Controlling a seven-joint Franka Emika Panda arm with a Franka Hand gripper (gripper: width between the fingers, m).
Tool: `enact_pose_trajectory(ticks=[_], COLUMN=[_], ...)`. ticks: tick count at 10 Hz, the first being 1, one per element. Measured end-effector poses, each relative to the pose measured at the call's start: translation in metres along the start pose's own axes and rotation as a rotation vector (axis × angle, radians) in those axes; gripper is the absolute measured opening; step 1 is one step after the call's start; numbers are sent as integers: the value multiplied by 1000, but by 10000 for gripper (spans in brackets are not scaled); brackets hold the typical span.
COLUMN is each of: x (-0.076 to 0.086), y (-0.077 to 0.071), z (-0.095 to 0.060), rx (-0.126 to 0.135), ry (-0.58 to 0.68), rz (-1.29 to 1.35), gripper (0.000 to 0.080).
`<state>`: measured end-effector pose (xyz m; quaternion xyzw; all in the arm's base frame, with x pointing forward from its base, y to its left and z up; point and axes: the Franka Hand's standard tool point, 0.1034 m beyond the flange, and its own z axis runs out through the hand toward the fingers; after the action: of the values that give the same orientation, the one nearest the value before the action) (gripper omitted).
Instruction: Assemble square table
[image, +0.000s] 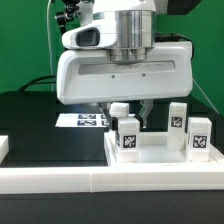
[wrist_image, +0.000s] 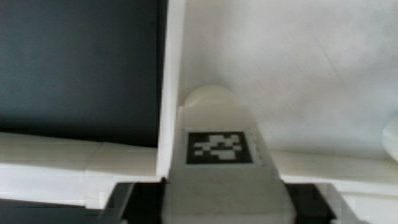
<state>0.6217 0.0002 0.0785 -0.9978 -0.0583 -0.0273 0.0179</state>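
Exterior view: Panda arm head fills the upper middle, hanging low over the white square slab (image: 150, 158), which lies flat on the black tabletop (image: 30, 115), toward the exterior view's right. Pincer (image: 122, 118) points down just behind the slab's near-left area; the fingers sit on either side of a small white block leg (image: 120, 110), apparently clamped on it, below the big wrist housing. Another leg (image: 128, 138) stands upright on the slab just behind the held one, whose tag faces the camera. Two more legs stand upright toward the exterior view's right: one (image: 177, 117) further back, one (image: 200, 138) nearer. The marker board (image: 80, 120) lies flat on the tabletop behind and to the exterior view's left of the slab. A long low white border wall (image: 110, 185) runs across the foreground.

Wrist view: tagged leg (wrist_image: 219, 140) sits centred between the dark finger pads (wrist_image: 128, 196), both pads touching its sides, so the pincer is closed on the leg. Below it, the white slab surface (wrist_image: 329, 90) and its raised rim edge; dark tabletop (wrist_image: 80, 70) beyond the rim.
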Motion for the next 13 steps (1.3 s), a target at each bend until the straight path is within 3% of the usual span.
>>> enact_pose_trajectory(ticks=[3,7,11,13], x=[-1,-2,-2,-2], y=[-1,-5,-9,-9], z=[1,2,2,2], rx=[1,36,34,51], ry=[12,44,39,29], rz=[255,686,1135,1299], gripper=[290,290,290,290])
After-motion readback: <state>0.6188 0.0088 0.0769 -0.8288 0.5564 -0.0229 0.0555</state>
